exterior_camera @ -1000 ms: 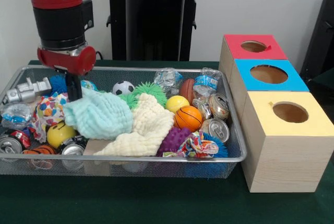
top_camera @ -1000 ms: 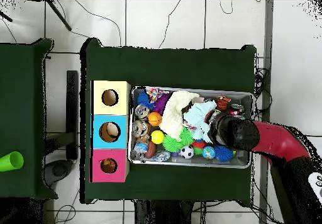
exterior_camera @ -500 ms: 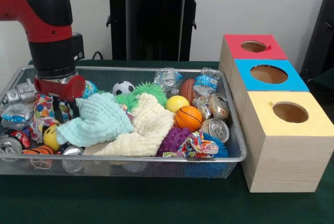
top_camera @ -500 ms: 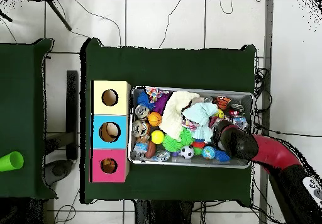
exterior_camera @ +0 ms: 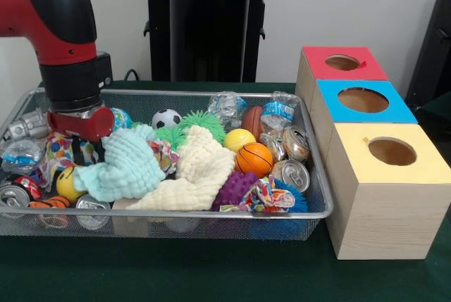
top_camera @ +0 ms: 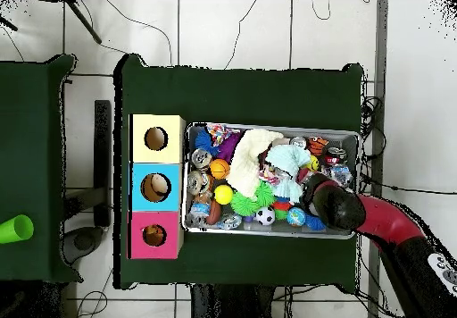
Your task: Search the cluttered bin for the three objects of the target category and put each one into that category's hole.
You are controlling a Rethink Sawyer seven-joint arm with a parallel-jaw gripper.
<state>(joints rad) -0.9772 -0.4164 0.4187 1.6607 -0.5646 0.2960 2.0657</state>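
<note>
My gripper (exterior_camera: 88, 150) hangs low at the left end of the wire bin (exterior_camera: 211, 213), fingers apart, open, beside a mint cloth (exterior_camera: 127, 168) that lies bunched against it. A cream cloth (exterior_camera: 203, 170) is spread across the middle. Around them lie a soccer ball (exterior_camera: 167, 117), a yellow ball (exterior_camera: 238, 139), a basketball (exterior_camera: 254, 158), cans (exterior_camera: 291, 173) and crushed bottles (exterior_camera: 227, 105). Three wooden boxes with holes stand to the right: red (exterior_camera: 342, 70), blue (exterior_camera: 363, 101) and yellow (exterior_camera: 391, 154). From overhead, the arm covers the gripper; the mint cloth (top_camera: 287, 160) lies beside it.
A patterned fabric piece (exterior_camera: 60, 148), a yellow smiley ball (exterior_camera: 67, 184) and more cans (exterior_camera: 14, 193) crowd the left corner under my gripper. A purple spiky ball (exterior_camera: 236, 188) and knotted rope toy (exterior_camera: 264, 195) lie at the front. The bin's walls (top_camera: 268, 125) hem everything in.
My gripper came down and leftward in the bin. The mint cloth, lifted a second ago, has dropped out of the fingers and now lies bunched lower beside them.
</note>
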